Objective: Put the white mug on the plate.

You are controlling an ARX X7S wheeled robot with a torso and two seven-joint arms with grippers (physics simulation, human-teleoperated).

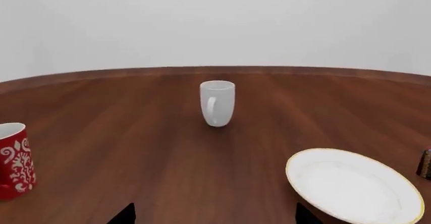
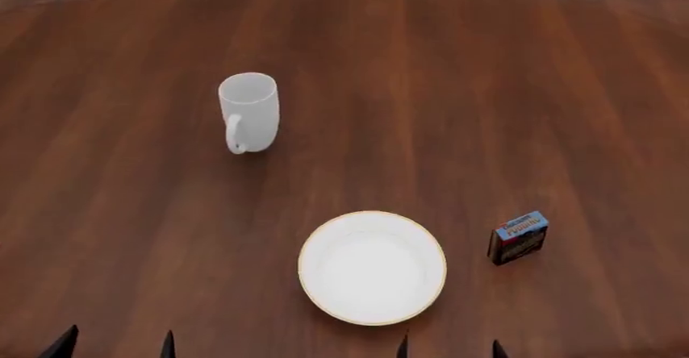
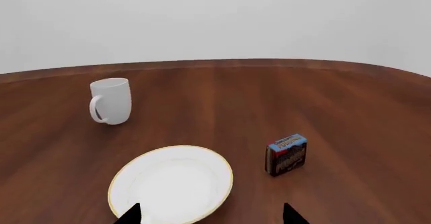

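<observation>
While upright, glossy white mug point(image 2: 250, 110) (handle nearside) stands apart from plate point(image 2: 372, 267).

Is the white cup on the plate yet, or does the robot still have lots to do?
Not yet. Nothing looks done: the white mug stands upright on the table, apart from the plate, which is bare. Nothing is in hand either: both grippers' fingers only peek in at the head view's near edge, open and holding nothing. Still left: reach the mug, grasp it, carry it over and set it on the plate.

White mug point(image 2: 250, 110), gold-rimmed white plate point(image 2: 372, 268), red white-patterned mug point(image 1: 15, 161)
</observation>
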